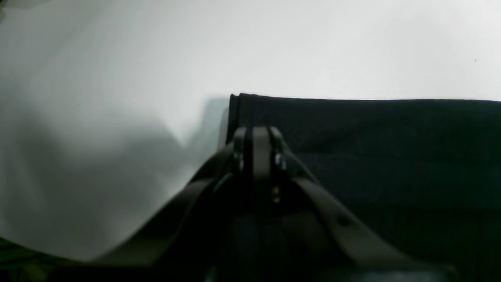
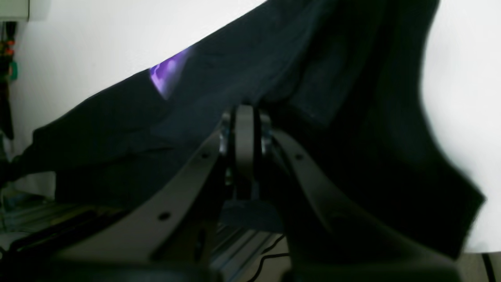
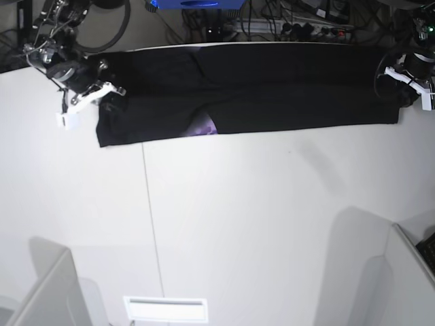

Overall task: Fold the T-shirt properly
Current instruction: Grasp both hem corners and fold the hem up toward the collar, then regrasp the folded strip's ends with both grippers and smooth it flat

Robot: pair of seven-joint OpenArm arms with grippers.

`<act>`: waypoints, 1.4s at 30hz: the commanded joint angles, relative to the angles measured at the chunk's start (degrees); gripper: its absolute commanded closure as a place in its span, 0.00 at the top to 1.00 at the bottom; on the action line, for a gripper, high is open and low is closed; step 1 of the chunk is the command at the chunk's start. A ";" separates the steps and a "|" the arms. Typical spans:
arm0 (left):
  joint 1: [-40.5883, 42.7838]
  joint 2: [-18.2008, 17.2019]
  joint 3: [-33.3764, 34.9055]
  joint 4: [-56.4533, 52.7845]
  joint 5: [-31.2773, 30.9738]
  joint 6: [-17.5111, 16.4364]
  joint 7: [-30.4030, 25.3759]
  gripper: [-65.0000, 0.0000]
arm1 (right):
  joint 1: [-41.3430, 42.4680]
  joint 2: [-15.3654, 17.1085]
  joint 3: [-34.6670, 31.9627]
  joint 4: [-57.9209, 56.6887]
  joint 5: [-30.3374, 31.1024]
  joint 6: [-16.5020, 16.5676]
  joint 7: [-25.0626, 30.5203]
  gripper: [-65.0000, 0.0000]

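The black T-shirt [image 3: 272,81] lies as a long folded strip along the table's far edge, with a bit of purple print [image 3: 204,125] showing at its near edge. My right gripper [image 3: 102,92] is at the strip's left end. In the right wrist view its jaws are together [image 2: 244,111] and dark cloth [image 2: 313,78] bunches around the tips, with purple print [image 2: 166,72] close by. My left gripper [image 3: 401,87] is at the strip's right end. In the left wrist view it is shut [image 1: 256,131] at the corner of the folded cloth [image 1: 372,149].
The white table [image 3: 272,217] has a thin seam line [image 3: 148,217]. A white label plate [image 3: 165,309] sits at its front edge. Grey panels stand at the front left [image 3: 41,292] and front right [image 3: 408,272]. Cables and equipment [image 3: 272,20] lie behind the far edge.
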 commanded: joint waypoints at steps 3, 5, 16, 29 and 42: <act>1.41 -0.86 -0.21 0.74 0.03 -0.01 -1.12 0.00 | 0.21 0.51 0.40 0.91 -0.47 0.12 1.05 0.00; 1.41 -1.04 -0.21 0.39 0.03 -0.01 -1.12 0.00 | 0.21 0.60 0.40 0.82 -1.88 0.12 1.05 0.00; 1.41 -1.04 -0.03 0.04 0.03 -0.01 -1.12 0.00 | 0.12 0.42 0.40 0.73 -3.90 0.12 0.70 0.00; 0.97 -1.04 -0.47 -3.83 0.03 -0.01 -1.12 0.07 | -0.67 0.42 0.40 -0.94 -5.39 0.04 0.88 0.25; -0.53 0.37 -0.56 -1.46 -0.32 0.07 -1.21 0.74 | -0.49 -0.81 1.63 -0.32 -5.13 0.56 4.39 0.19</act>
